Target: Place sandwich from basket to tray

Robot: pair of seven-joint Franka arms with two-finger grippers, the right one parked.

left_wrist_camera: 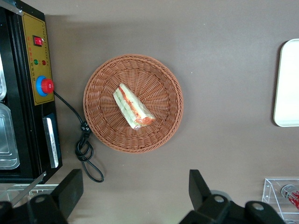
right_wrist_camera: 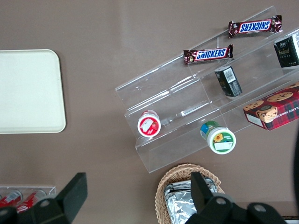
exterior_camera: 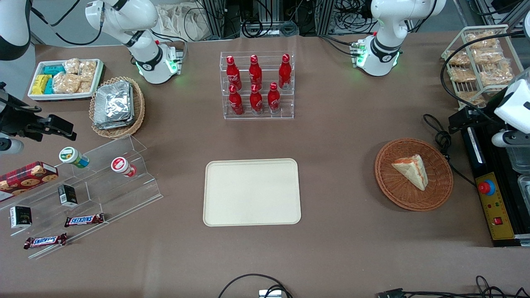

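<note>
Sandwich [left_wrist_camera: 133, 107] lies flat in the middle of the basket [left_wrist_camera: 163, 79], filling edge up, easy to pinch. My gripper [left_wrist_camera: 133, 196] hovers high above the basket's rim, jaws apart and empty. Tray [exterior_camera: 251, 192] waits bare on the counter [exterior_camera: 339, 136], well apart.

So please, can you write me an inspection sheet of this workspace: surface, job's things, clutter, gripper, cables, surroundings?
Surface: brown table, no spills seen.
Job's things: sandwich lies in the basket; tray holds nothing.
Clutter: bottle rack, foil packets, snack tray, acrylic steps with cups and Snickers bars.
Gripper: left gripper open, above the table beside the basket, holding nothing.
Cables: black cable coiled beside the basket.
Surroundings: control box with a red button; wire rack of snacks.
</note>
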